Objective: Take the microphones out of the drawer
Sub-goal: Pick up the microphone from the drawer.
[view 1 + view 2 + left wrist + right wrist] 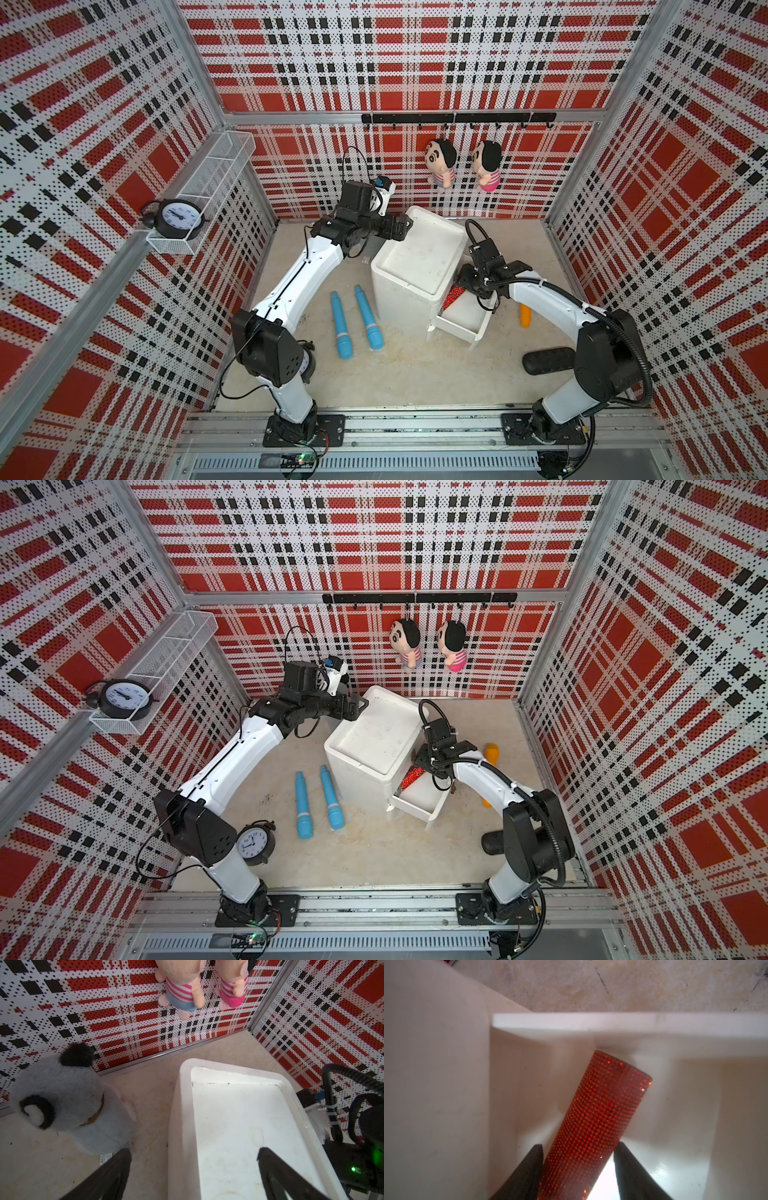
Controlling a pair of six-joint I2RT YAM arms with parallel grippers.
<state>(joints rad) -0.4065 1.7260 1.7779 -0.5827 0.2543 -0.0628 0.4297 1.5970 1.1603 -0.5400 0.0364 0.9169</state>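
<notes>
The drawer (459, 330) stands pulled out, and the red microphone (602, 1115) lies inside it, not yet lifted. My right gripper (579, 1145) straddles its handle inside the drawer; whether the pads pinch, I cannot tell. My left gripper (194, 1149) gapes wide above the drawer's cabinet (228, 1115). Lifting out remains.

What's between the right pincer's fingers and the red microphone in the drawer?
Nothing. In the right wrist view the right pincer straddles the red microphone, fingers close against its sides; whether they touch is unclear.
</notes>
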